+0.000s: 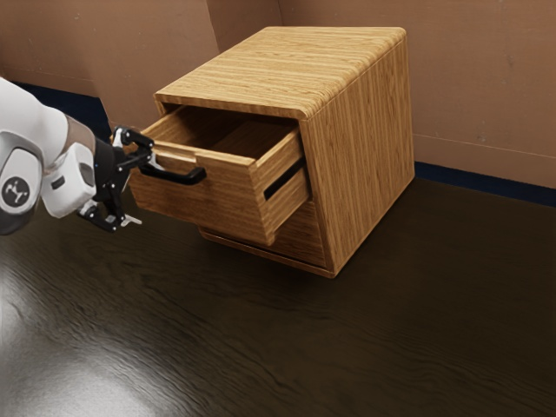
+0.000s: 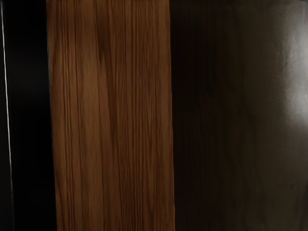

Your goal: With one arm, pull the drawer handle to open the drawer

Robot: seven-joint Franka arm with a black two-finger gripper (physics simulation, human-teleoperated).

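Note:
A light wooden cabinet (image 1: 356,148) stands on the dark floor, with its top drawer (image 1: 217,195) pulled well out toward the exterior view's left. A black bar handle (image 1: 176,176) runs across the drawer front. My gripper (image 1: 129,181) is at the handle's left end. Its fingers stand wide apart, one above and one below, and the upper finger (image 1: 139,149) rests against the handle's end, so the gripper is open. In the wrist view a wood-grained drawer panel (image 2: 110,120) lies just under the hand, beside dark floor (image 2: 231,120).
A lower drawer (image 1: 300,234) sits shut beneath the open one. Brown walls with a dark blue baseboard (image 1: 486,182) close the scene behind the cabinet. Glossy dark floor (image 1: 287,347) spreads in front.

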